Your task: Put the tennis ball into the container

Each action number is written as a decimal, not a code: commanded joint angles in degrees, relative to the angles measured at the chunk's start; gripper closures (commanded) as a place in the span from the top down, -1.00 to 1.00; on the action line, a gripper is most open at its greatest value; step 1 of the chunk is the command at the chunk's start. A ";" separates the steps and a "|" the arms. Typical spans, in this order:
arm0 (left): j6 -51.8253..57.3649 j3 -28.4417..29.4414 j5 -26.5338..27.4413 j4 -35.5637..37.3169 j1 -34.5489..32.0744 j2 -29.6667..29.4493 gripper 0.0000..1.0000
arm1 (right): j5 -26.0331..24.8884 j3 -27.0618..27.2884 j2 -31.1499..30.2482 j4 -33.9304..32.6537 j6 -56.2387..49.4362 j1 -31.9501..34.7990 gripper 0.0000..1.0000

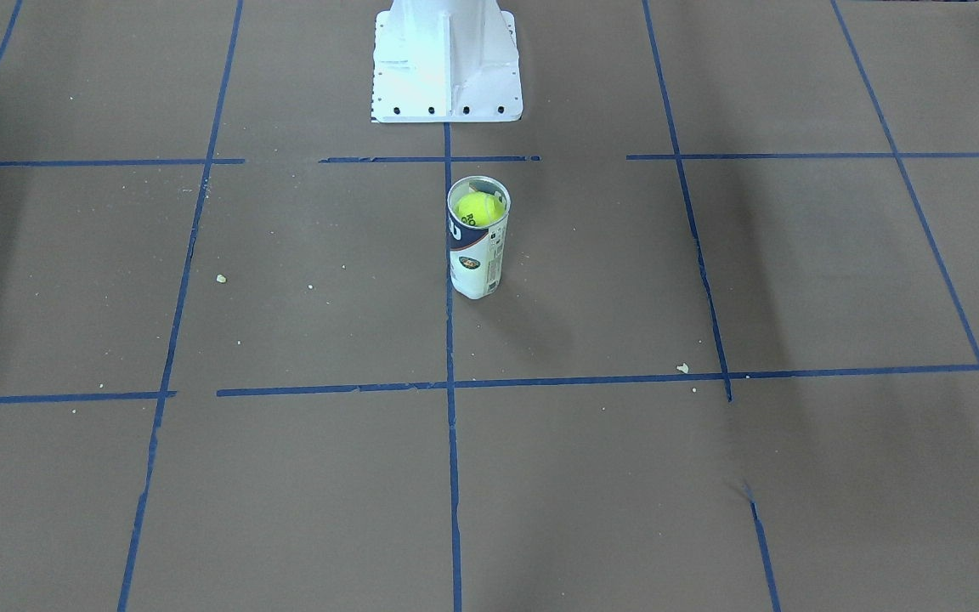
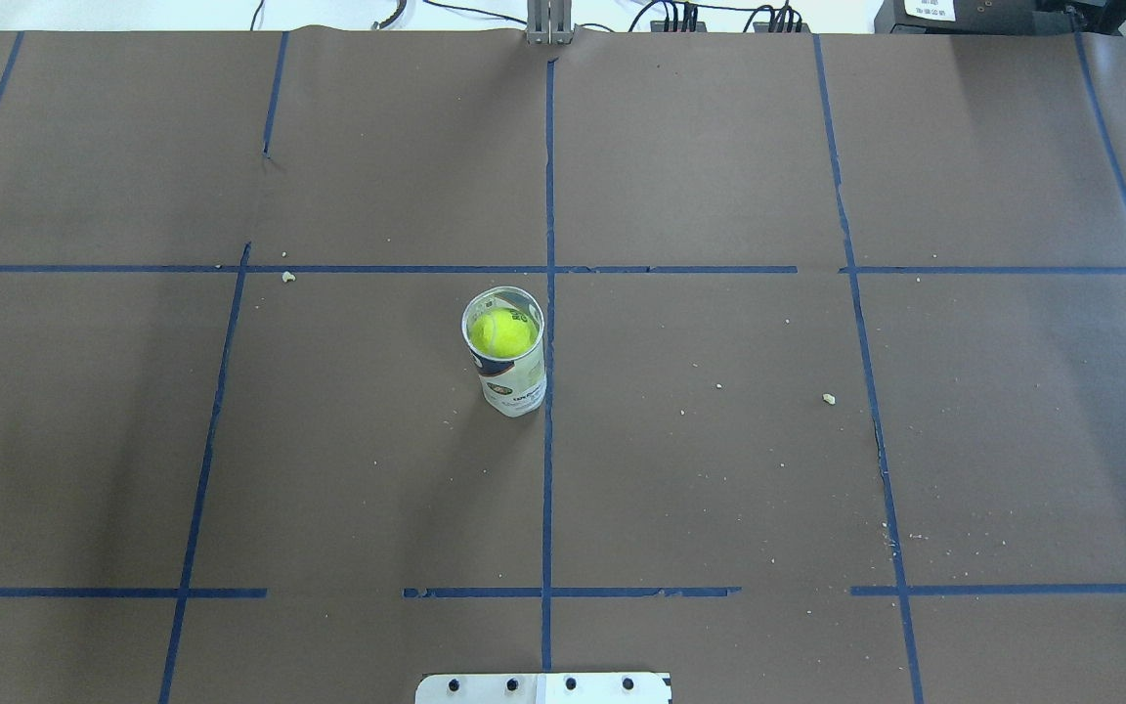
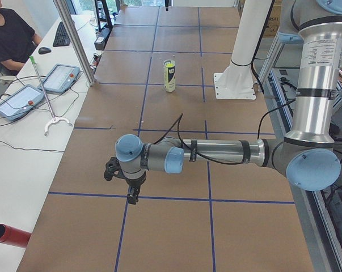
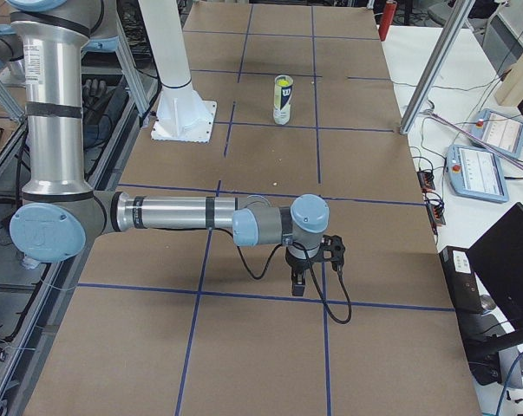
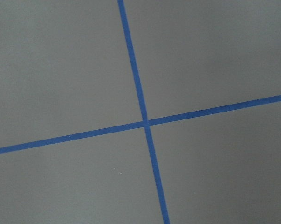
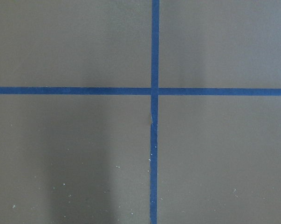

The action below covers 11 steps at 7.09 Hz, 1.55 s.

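Note:
The clear tennis-ball container point(image 1: 479, 259) point(image 2: 516, 381) stands upright near the table's middle, just in front of the robot base. Inside its open top sits the yellow-green tennis ball point(image 1: 478, 209) point(image 2: 501, 332). Both side views show the container point(image 3: 169, 75) point(image 4: 283, 102) far from either arm. My left gripper point(image 3: 129, 196) hangs low over the table's left end, and my right gripper point(image 4: 297, 286) low over the right end. Only the side views show them, so I cannot tell whether they are open or shut. Each wrist view holds only brown paper and blue tape.
The white robot base point(image 1: 447, 64) point(image 2: 543, 687) stands behind the container. Blue tape lines grid the brown table cover. A seated operator point(image 3: 9, 39), tablets point(image 3: 17, 101) and a red cylinder point(image 3: 9, 235) lie beyond the long edge opposite the base; a metal post point(image 3: 74, 39) rises there.

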 commanded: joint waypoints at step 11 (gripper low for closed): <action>-0.27 -3.18 -1.07 0.89 -0.96 2.63 1.00 | 0.00 0.00 0.00 0.00 0.00 0.00 1.00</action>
